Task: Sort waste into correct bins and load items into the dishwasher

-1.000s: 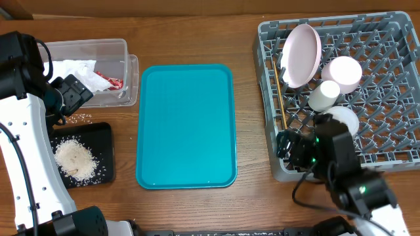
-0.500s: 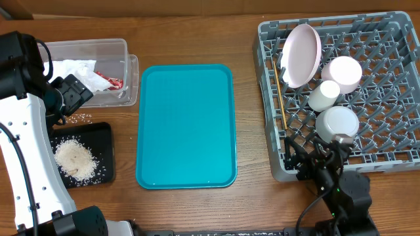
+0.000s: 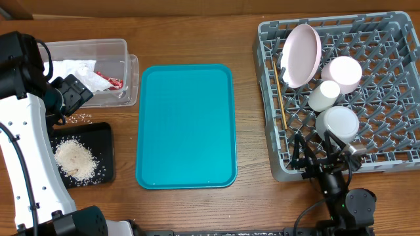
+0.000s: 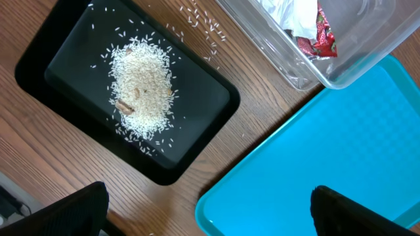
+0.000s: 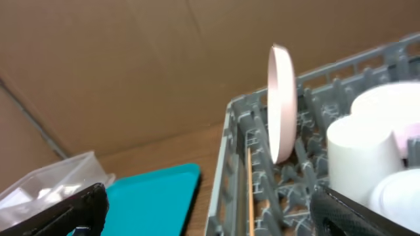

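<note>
A brown wooden table (image 3: pixel 197 26) lies under me, cardboard behind it. My right tool (image 3: pixel 326 159) hangs spread wide and empty at the near edge of the grey dish rack (image 3: pixel 394 78), at whose far end the large plate (image 3: pixel 301 55) stands on edge beside the chopsticks (image 3: pixel 279 92), with cup (image 3: pixel 323 96) and bowl (image 3: pixel 337 122) close by. My left tool (image 4: pixel 207 210) is likewise released above the black tray (image 4: pixel 203 108) of rice (image 4: pixel 141 82) and the clear tub (image 3: pixel 85 47) holding napkin (image 3: pixel 72 71) and red wrapper (image 3: pixel 110 80). I judge sorting and loading finished; next, only pulling my arms clear.
</note>
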`<state>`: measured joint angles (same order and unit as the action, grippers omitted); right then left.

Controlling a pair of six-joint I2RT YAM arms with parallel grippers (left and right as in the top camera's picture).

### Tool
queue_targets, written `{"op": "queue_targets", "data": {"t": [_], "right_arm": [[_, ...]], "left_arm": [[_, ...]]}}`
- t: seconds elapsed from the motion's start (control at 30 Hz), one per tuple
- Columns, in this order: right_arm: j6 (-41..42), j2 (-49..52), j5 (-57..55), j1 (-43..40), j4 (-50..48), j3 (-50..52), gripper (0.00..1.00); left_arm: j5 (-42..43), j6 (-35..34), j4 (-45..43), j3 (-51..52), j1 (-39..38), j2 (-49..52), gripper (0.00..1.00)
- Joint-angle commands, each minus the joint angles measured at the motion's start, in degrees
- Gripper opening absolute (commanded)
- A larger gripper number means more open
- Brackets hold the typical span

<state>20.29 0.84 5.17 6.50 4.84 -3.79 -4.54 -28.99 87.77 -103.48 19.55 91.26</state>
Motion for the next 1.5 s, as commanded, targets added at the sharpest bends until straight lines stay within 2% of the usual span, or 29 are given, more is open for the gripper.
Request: {"op": "queue_targets", "data": {"t": [0.0,0.17,0.27,0.6,1.47], "right_arm": [[-0.8,-0.7,-4.1,-0.3,-3.9,3.3,1.00],[-1.4,-0.7,-7.1,-0.3,-4.0,3.3,1.00],[-2.8,-0.7,-8.6,-0.3,-0.3,3.3,1.00],[-9.9,-0.7,-8.5,-0.3,-0.3,3.3,1.00],[-9.9,-0.7,-8.5,-0.3,-0.3,3.3,1.00]], "left_arm": [[0.1,-0.8,0.0,-0.4,0.3,0.2,1.00],[0.1,-0.8,0.0,-0.4,0.3,0.2,1.00],[0.1,-0.8,0.0,-0.4,0.3,0.2,1.00],[0.1,-0.8,0.0,-0.4,0.3,0.2,1.00],[0.1,-0.8,0.0,-0.4,0.3,0.2,1.00]]}}
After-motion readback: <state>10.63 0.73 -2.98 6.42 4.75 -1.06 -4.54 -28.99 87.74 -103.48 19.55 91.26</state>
